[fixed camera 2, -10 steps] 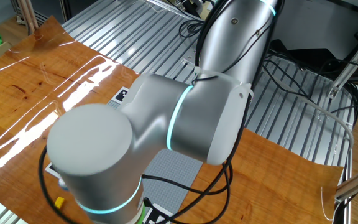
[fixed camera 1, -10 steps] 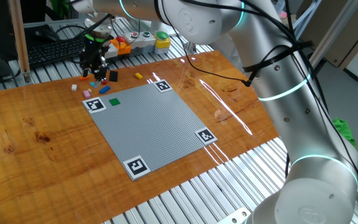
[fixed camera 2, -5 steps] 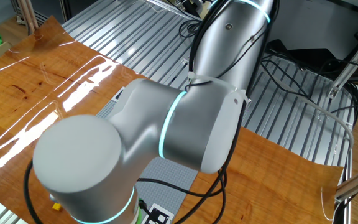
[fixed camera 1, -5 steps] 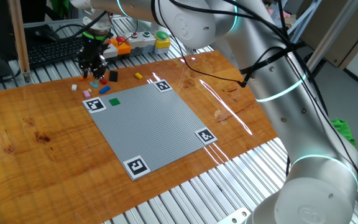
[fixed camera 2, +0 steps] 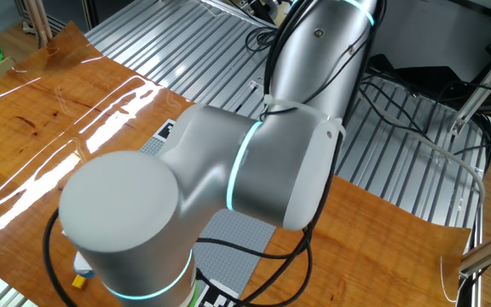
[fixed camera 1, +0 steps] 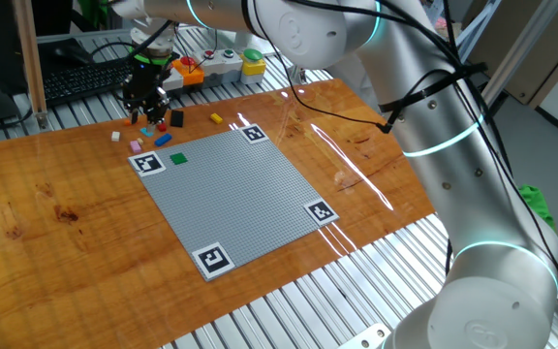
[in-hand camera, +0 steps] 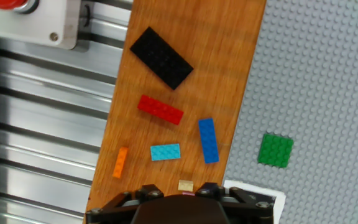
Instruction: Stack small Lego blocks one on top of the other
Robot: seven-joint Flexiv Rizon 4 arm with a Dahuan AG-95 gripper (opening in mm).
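Gripper pointing straight down at the wood strip beside the baseplate; jaws part-way in, a small tan piece lying on the wood below the tips. Pads not touching it yet — not a grip.

Outward in hand view: light-blue brick just beyond the tips, orange brick to its left, blue brick to its right near the baseplate edge, red brick farther out, black brick farthest and biggest. Green brick alone on the grey baseplate, well right. All single, none stacked yet.

Handling, as a judgement: hard plastic, v. light, stiff, smooth-sided — likely to skid or twist on the wood if pinched off-centre. Best taken across the two long flat sides, mid-length, jaws square to the brick; studs left free for mating. Press-fit prob. needs a straight downward push.

Views: hand view alone gives brick outlines, angles and the gap at the tips. One fixed view shows the gripper low over the cluster at the far-left corner of the baseplate, plus a yellow brick and a white one outside the hand view. Other fixed view mostly blocked by the arm — only wood, a bit of baseplate, no gripper.
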